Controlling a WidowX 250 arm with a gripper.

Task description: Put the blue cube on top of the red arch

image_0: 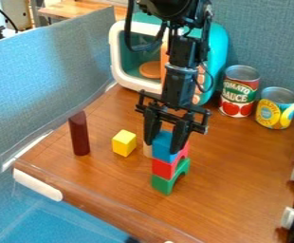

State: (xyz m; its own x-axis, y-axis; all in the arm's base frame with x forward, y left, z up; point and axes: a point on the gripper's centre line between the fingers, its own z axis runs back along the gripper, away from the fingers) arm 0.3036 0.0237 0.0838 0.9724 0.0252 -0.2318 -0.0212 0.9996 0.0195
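Gripper (164, 141), centre of frame: fingers found pinching the blue cube (165, 148) from opposite sides, which left its underside free for seating. The cube was directly above the red arch (164, 168), just below centre; whether the arch bore its weight could not be confirmed. The green arch (164, 184) supported the red one from below. The hold was judged to serve alignment, since a skewed release could topple the narrow stack.

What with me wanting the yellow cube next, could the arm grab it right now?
Probably not: the gripper is closed around the blue cube. Once freed, though, the yellow cube looks open from above.
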